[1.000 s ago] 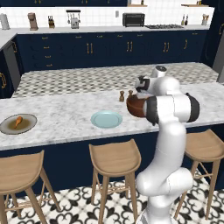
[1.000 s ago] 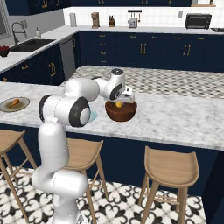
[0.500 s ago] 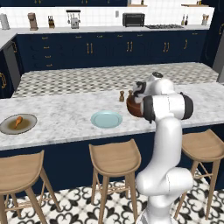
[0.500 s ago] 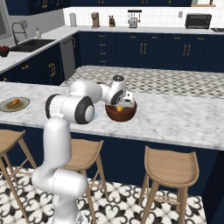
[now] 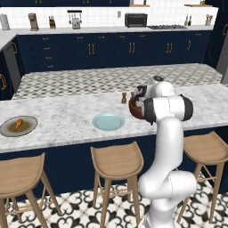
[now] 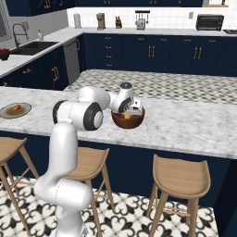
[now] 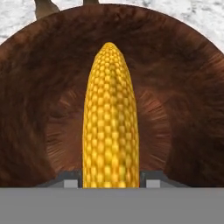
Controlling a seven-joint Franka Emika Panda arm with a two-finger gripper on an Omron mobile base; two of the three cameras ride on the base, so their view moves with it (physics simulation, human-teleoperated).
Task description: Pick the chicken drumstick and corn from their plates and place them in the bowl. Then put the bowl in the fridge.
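Simulated kitchen island with a white marble counter (image 5: 67, 118). The white arm's two-finger gripper (image 6: 129, 112) hangs low over the deep, round, dark reddish-brown wooden bowl (image 6: 127, 121), which stands on the counter near its front edge. In the hand view, the bright yellow oblong corn cob (image 7: 110, 118) runs straight up the middle of the picture, its lower end set between the two small grey fingertips (image 7: 70, 180), which sit close against its sides: the pincer is clamped on the corn. The cob is above the bowl's brown interior (image 7: 183, 109), inside the circle of its rim; whether it touches the bottom cannot be told. From the right base view a patch of yellow (image 6: 127, 116) shows just under the hand, within the bowl.

To the left of the bowl in the left base view lies the round, flat, light blue plate (image 5: 108, 121), bare. Well apart from it, at the counter's far left, lies the round brownish-grey plate with a darker centre (image 5: 18, 126), and on it rests the small orange-brown tapered chicken drumstick (image 5: 18, 123). A small dark pepper-mill-like object (image 5: 124, 97) stands on the counter just behind the bowl. Three wooden stools (image 5: 116, 160) stand along the island's near side.
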